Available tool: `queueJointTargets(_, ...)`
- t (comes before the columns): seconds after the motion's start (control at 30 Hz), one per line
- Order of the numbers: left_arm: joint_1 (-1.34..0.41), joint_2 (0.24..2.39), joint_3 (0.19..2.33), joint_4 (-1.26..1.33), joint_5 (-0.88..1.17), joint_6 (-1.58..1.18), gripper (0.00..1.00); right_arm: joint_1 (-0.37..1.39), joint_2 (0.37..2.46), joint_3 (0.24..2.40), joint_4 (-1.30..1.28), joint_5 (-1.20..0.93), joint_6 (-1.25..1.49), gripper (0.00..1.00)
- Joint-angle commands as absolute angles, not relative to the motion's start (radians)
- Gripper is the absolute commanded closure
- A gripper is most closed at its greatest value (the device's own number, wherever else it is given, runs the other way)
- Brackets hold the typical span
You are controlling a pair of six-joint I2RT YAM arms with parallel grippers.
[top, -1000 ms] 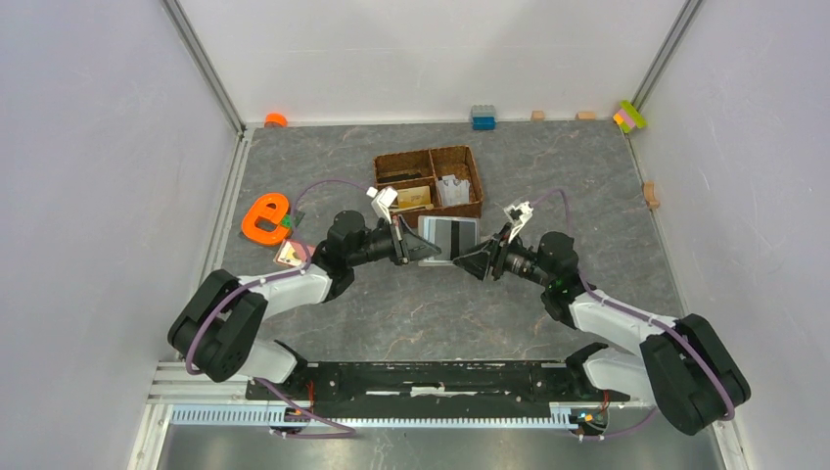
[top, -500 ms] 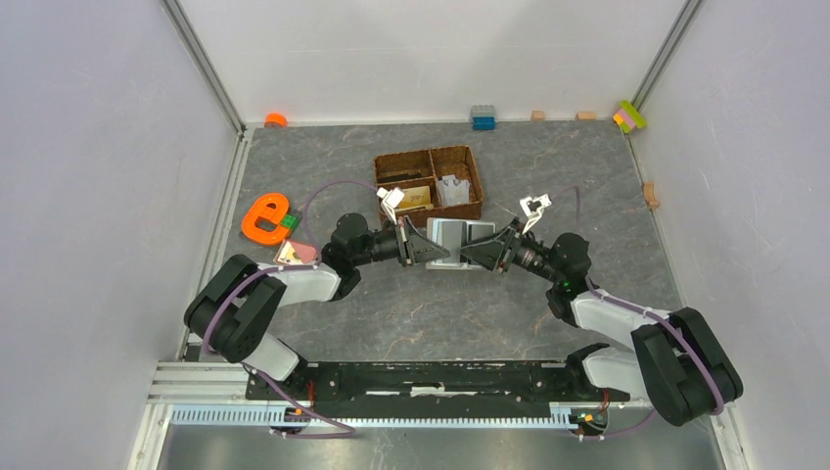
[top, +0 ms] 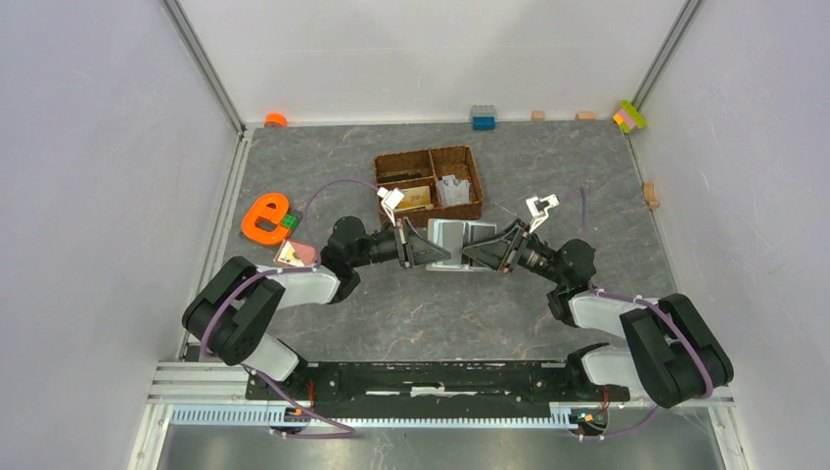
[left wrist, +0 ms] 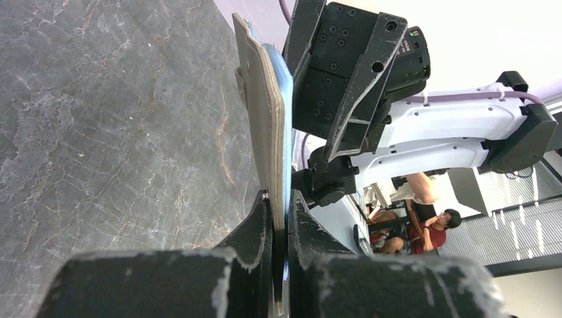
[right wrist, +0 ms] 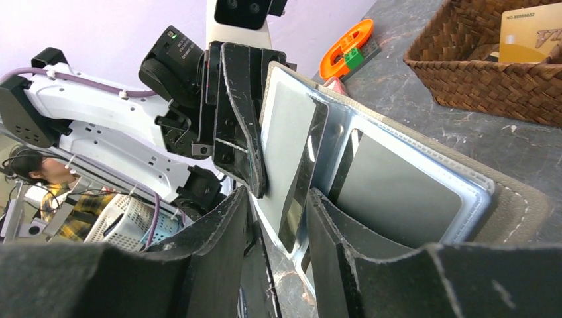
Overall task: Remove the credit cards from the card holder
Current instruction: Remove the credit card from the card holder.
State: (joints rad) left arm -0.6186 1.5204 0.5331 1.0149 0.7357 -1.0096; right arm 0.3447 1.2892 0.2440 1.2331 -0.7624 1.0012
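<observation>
Plainly the extraction step is in hand. Over the grey table (top: 391, 323), just in front of the woven basket (top: 480, 186), the two arms meet nose to nose with the card holder (top: 455, 235) between them, lifted off the surface and opened so that its silvery-blue inside faces up. One tan card (top: 415, 197) already lies in the basket's near-left compartment, so I judge the task partly done, with at least one card left to pull.

The left gripper (left wrist: 278, 199) is clamped hard on the holder's left edge, jaws nearly together with only the case's thickness between them, holding it roughly flat.

The right gripper (right wrist: 281, 199) has its jaws partly parted, one on each side of a dark card (right wrist: 301, 172) in a pocket of the holder. A gap shows around the card's edge (whether either pad already touches it I cannot tell), so it is not gripped yet.

Next, I would say, the right jaws must pinch the card alone, not the pocket's lip, then draw it straight along the pocket while the left holds firm.
</observation>
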Motion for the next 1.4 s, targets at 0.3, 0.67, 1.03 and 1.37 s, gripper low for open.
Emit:
queueJointTargets(0.3, -0.643, 1.429, 0.526, 1.149, 0.773, -1.022, 0.98, 0.347, 1.305, 0.248, 1.211, -0.786, 0.965, 0.84)
queueJointTargets(0.67, -0.627, 1.402, 0.504, 1.122, 0.733, -1.009, 0.81, 0.311, 1.245, 0.231, 1.103, -0.729, 0.912, 1.0)
queueJointTargets(1.03, -0.606, 1.39, 0.483, 1.141, 0.718, -1.02, 0.98, 0.3, 1.24, 0.219, 1.158, -0.746, 0.932, 0.99)
queueJointTargets(1.37, -0.596, 1.333, 0.506, 0.821, 0.577, -0.901, 0.98, 0.29, 1.245, 0.198, 1.234, -0.746, 0.976, 1.0)
